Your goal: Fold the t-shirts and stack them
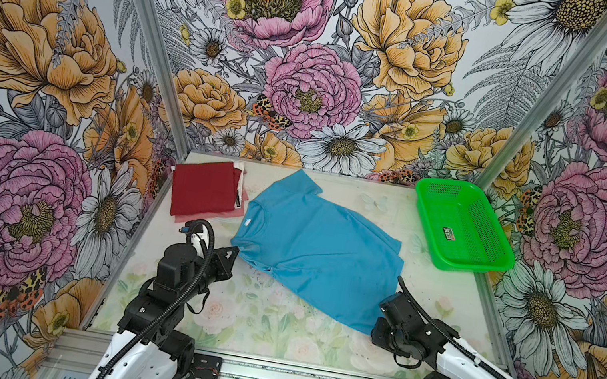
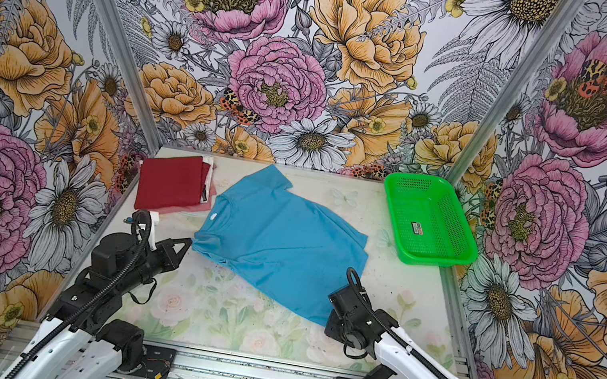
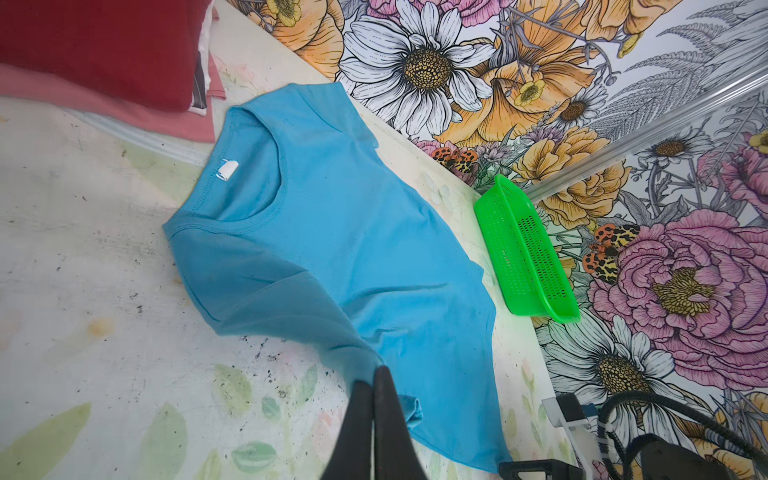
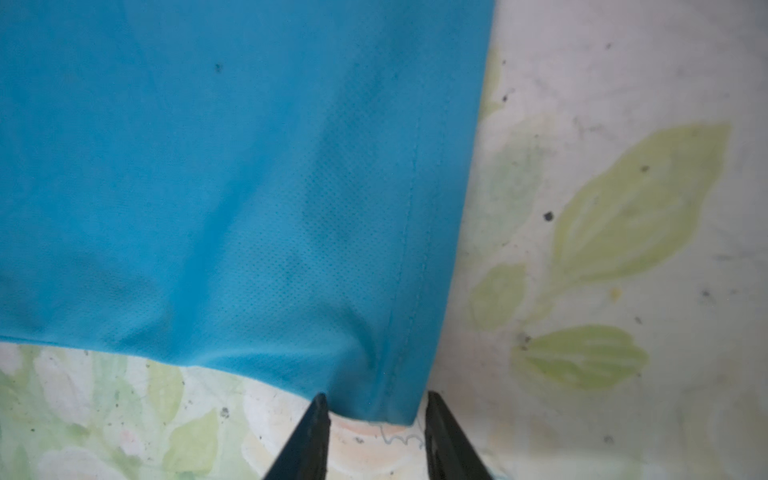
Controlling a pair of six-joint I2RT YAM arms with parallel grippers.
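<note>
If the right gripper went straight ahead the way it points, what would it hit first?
The blue t-shirt: its hem corner lies between the parted fingers of the right gripper, so cloth comes first, likely with the table right under it.

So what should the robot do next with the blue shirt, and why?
Probably close the right tool on the hem corner of the blue shirt. Its jaws stand apart around that corner, while the left tool is shut on a sleeve, so both ends would then be held for folding.
</note>
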